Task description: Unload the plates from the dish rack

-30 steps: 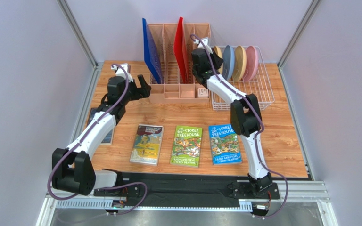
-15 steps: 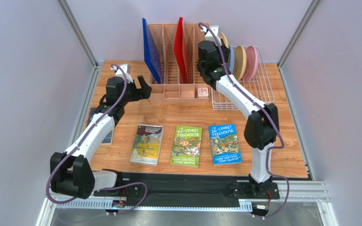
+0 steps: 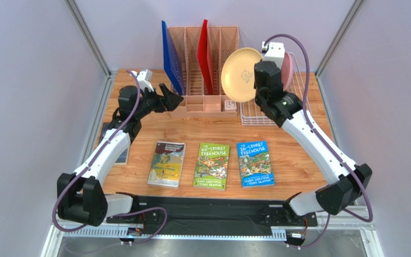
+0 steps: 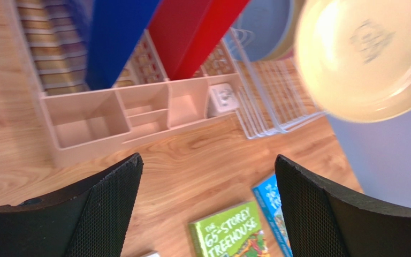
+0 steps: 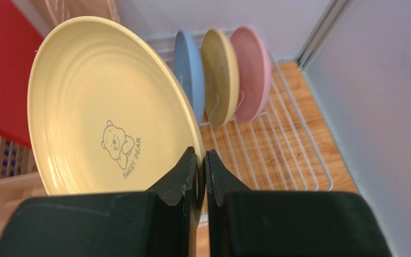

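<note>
My right gripper (image 3: pixel 254 80) (image 5: pixel 201 160) is shut on the rim of a cream plate (image 3: pixel 241 74) (image 5: pixel 100 107) with a bear print. It holds the plate upright in the air, left of the white wire dish rack (image 3: pixel 300 104) (image 5: pixel 282 160). The left wrist view shows this plate (image 4: pixel 363 53) at its top right. Three plates stand on edge in the rack: grey-blue (image 5: pixel 188 69), cream (image 5: pixel 221 75) and pink (image 5: pixel 253 69). From above only the pink one (image 3: pixel 287 69) shows, behind my right wrist. My left gripper (image 3: pixel 166 97) (image 4: pixel 207 159) hangs open and empty by the organiser's front left.
A salmon-pink slotted organiser (image 3: pixel 202 104) holds an upright blue board (image 3: pixel 171 56) and a red board (image 3: pixel 204 51), just left of the rack. Three books (image 3: pixel 211 165) lie in a row on the wooden table (image 3: pixel 191 128). Another flat book (image 3: pixel 118 152) lies under my left arm.
My right arm lifted the cream plate out of the rack, and its elbow swung out to the right. My left gripper edged right.
</note>
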You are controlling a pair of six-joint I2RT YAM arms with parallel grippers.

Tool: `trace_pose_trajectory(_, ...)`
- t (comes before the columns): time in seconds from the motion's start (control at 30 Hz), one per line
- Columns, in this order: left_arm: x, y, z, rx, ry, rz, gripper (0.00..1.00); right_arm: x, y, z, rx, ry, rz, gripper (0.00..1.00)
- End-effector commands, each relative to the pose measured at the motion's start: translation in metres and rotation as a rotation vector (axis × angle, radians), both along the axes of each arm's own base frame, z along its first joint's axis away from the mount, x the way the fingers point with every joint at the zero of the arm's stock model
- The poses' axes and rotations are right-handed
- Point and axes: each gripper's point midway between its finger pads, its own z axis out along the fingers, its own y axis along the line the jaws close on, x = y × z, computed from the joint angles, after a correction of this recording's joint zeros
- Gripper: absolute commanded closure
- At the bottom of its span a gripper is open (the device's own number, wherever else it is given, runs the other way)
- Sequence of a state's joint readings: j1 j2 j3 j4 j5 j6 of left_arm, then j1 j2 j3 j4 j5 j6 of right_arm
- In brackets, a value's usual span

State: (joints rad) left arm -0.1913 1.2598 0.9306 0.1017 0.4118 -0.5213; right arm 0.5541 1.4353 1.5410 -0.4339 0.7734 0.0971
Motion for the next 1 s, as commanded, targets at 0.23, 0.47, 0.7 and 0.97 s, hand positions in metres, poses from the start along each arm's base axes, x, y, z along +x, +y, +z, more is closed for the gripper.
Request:
trace_pose_trajectory(0.23,-0.029,-0.054,0.02,-0.231,-0.001,-0.258,0.04,-0.05,0.071,-0.053,0.387,0.122,0.389,1.0)
trace_pose_trajectory(0.47,-0.04,-0.068,-0.001,-0.232,0.038,-0.253,0.07,-0.063,0.096,-0.062,0.509,0.142,0.5,1.0)
trace_pose_trajectory(0.7,-0.043,-0.073,-0.004,-0.232,0.033,-0.252,0.36,-0.07,0.112,-0.074,0.581,0.183,0.565,1.0)
trace_pose_trajectory(0.97,-0.036,-0.07,-0.014,-0.169,0.046,-0.199,1.0,-0.076,0.125,-0.08,0.625,0.217,0.62,1.0)
